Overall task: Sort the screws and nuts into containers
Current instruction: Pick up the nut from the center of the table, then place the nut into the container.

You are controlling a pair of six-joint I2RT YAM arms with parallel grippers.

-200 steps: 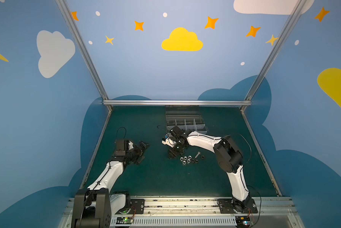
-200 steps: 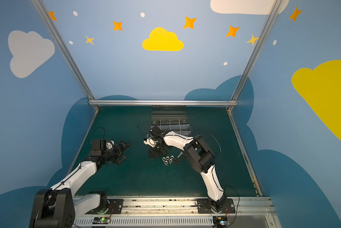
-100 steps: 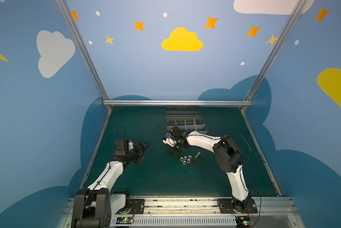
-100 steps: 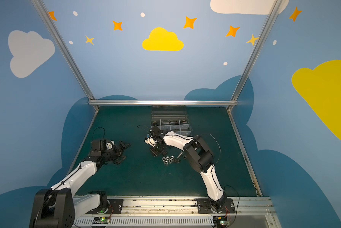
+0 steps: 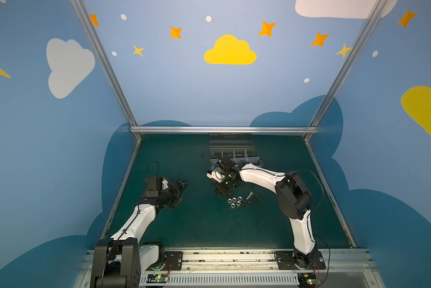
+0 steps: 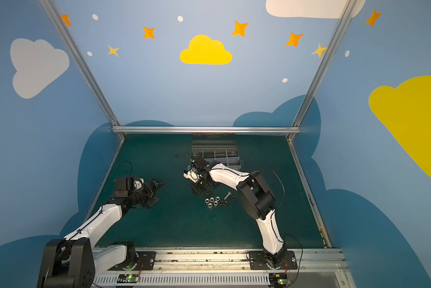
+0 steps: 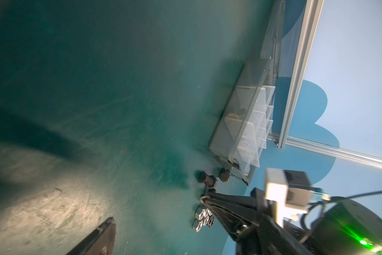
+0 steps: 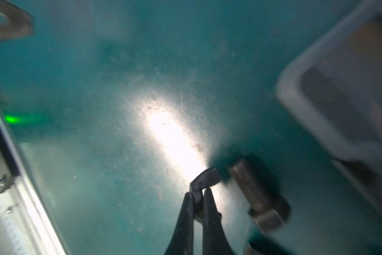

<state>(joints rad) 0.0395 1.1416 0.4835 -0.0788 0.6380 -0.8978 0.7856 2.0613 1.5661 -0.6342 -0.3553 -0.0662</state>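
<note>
Worktop: dark green mat (image 5: 197,224). Both arms come in over it from the near edge.
Box: grey organiser box (image 5: 234,151) at far centre. Its clear lid lies open toward the far wall, and pale dividers cut it into small compartments. In the left wrist view a brownish bit and a dark bit show through its wall (image 7: 225,132); which compartment they are in cannot be told.
Right arm: bent leftward across the near side of the box. The right gripper (image 8: 198,194) points down at the worktop just near of the box.
Right fingers: closed tight on a single nut (image 8: 205,178), grey, pinched by its edge at the very tips. Cannot tell whether it is clear of the worktop.
Left arm: left side, well apart from the parts. The left gripper (image 5: 180,193) has its fingers spread open.
Nut heap (image 5: 235,200): silver, pieces touching one another, mid-worktop, just near and right of the right fingers.
Long bolt (image 5: 249,195): silver, lying flat just right of the heap.
Black screws (image 7: 207,178): two, lying between the box corner and the right fingers.
</note>
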